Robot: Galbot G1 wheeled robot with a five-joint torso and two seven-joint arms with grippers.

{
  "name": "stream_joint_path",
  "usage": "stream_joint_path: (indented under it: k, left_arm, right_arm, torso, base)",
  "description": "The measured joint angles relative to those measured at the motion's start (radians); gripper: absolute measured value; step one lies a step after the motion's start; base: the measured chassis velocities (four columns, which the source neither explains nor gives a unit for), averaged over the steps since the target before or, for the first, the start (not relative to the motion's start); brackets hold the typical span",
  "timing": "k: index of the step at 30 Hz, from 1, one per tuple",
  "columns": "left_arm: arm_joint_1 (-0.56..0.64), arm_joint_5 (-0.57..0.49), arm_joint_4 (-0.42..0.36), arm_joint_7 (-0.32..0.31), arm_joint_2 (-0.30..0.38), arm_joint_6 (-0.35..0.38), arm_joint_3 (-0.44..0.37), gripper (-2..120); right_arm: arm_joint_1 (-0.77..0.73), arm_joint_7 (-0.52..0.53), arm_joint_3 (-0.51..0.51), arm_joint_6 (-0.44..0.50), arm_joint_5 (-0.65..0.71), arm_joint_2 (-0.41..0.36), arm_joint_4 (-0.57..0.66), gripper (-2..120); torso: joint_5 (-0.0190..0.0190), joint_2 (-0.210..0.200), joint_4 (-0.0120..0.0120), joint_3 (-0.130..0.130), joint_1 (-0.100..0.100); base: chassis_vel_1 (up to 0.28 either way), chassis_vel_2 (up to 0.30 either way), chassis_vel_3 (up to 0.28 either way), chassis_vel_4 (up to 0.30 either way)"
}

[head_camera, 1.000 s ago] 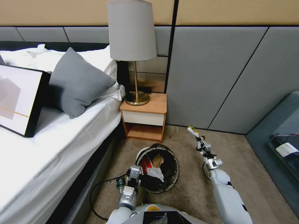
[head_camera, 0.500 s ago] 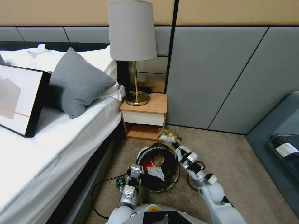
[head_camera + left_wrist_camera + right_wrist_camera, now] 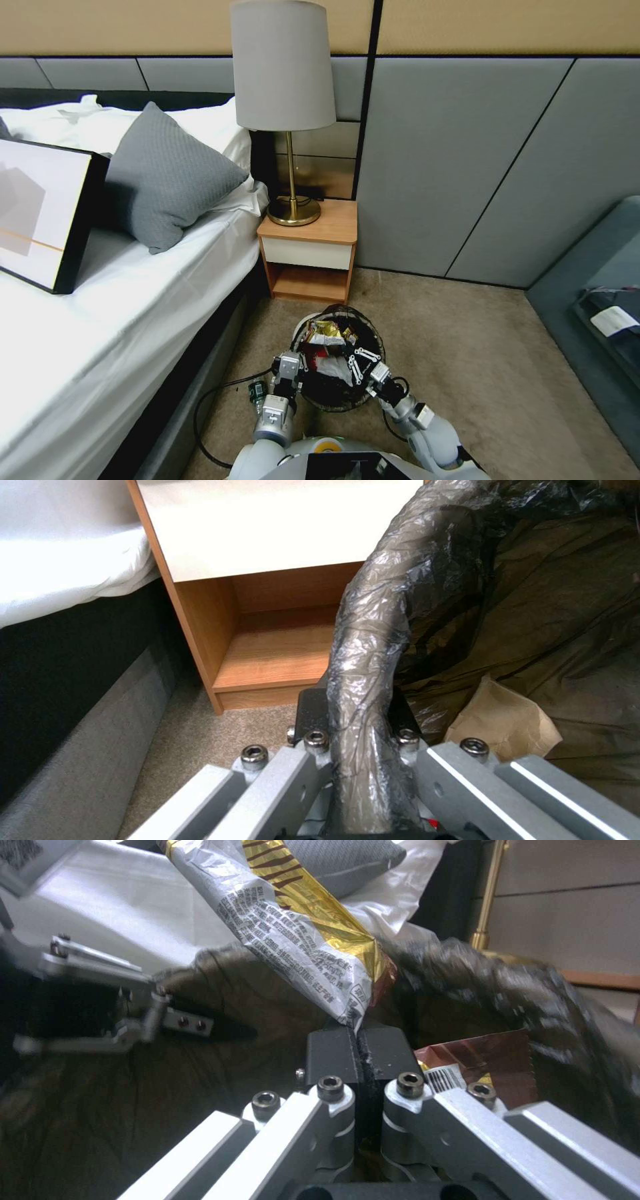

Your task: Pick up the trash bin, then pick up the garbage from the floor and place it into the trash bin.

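Our right gripper pinches one gold wrapper, which sticks out past the pressed-together jaws over the bin. At the bin's nine o'clock, our left gripper clamps its bagged rim. We count one bin, two grippers.

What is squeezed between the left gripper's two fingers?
The trash bin's bag-wrapped rim, clamped by the left gripper; the left wrist view shows it.
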Motion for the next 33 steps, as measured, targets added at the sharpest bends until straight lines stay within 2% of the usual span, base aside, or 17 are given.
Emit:
stream_joint_path:
  k: [10,22,25,26,29,30,33]
  left_arm:
    - [0.002,-0.004,-0.009,-0.001,-0.002,0.008,0.003,0]
    - [0.017,-0.094,-0.054,-0.034,0.005,0.069,0.022,0]
    - [0.019,-0.12,-0.061,-0.044,0.004,0.082,0.029,0]
    - [0.019,-0.12,-0.061,-0.044,0.004,0.082,0.029,0]
    - [0.022,-0.146,-0.071,-0.054,0.005,0.098,0.033,0]
    - [0.022,-0.146,-0.071,-0.054,0.005,0.098,0.033,0]
    - [0.023,-0.16,-0.076,-0.059,0.008,0.106,0.034,0]
  right_arm:
    - [-0.002,-0.01,0.013,0.021,-0.004,0.01,-0.06,0]
    - [0.014,-0.033,0.032,0.033,-0.018,0.015,-0.123,0]
    - [0.013,-0.033,0.033,0.036,-0.028,0.015,-0.129,12]
    - [0.013,-0.033,0.033,0.036,-0.028,0.015,-0.129,12]
    - [0.009,-0.032,0.03,0.038,-0.034,0.013,-0.129,26]
    - [0.009,-0.032,0.03,0.038,-0.034,0.013,-0.129,26]
    - [0.008,-0.032,0.03,0.038,-0.038,0.011,-0.126,41]
  torso:
    - [-0.0001,0.0,-0.0001,0.0,0.0]
    - [0.0001,0.0,-0.0001,0.0,0.0]
    - [0.0,0.0,-0.0001,0.0,0.0]
    - [0.0,0.0,-0.0001,0.0,0.0]
    - [0.0001,0.0,-0.0001,0.0,0.0]
    - [0.0001,0.0,-0.0001,0.0,0.0]
    - [0.0,0.0,-0.0001,0.0,0.0]
  base:
    - [0.0,0.0,0.0,0.0]
    - [0.0,0.0,0.0,0.0]
    - [0.0,0.0,0.0,0.0]
    - [0.0,0.0,0.0,0.0]
    - [0.0,0.0,0.0,0.0]
    - [0.0,0.0,0.0,0.0]
    - [0.0,0.0,0.0,0.0]
